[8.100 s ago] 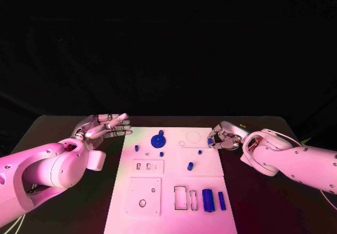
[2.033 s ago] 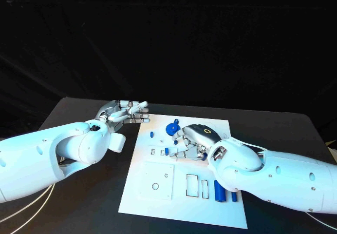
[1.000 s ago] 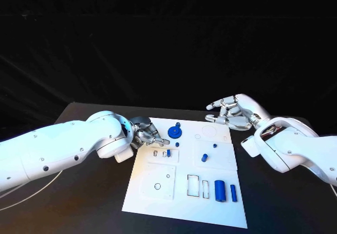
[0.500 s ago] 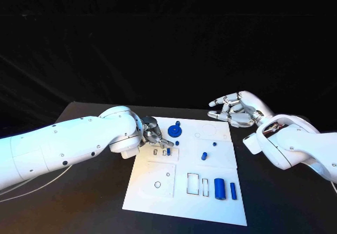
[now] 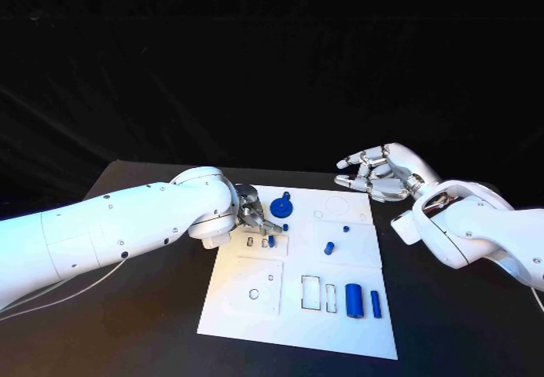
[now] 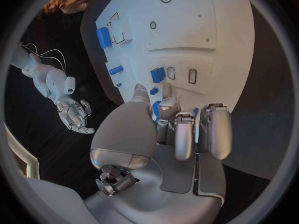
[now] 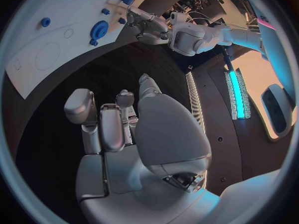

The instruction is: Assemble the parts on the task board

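Note:
The white task board (image 5: 297,314) lies mid-table. My left hand (image 5: 254,217) is above its far left part, just left of the blue gear (image 5: 281,208). Its fingertips (image 6: 166,90) hover near a small blue peg (image 5: 284,228). A blue block (image 5: 272,241) stands in a slot close by. My right hand (image 5: 380,176) hovers with fingers spread and nothing in it, past the board's far right corner. A blue cylinder (image 5: 354,300) and a thin blue bar (image 5: 375,304) lie at the near right.
Two more small blue pieces (image 5: 328,248) (image 5: 346,228) sit on the board's right half. Open rectangular slots (image 5: 310,291) and a round hole (image 5: 254,294) show in the near half. Black table (image 5: 136,314) surrounds the board.
The right hand has drawn back from the board's slots to the far right, leaving a blue block in a slot. The left hand has moved in over the board beside the gear.

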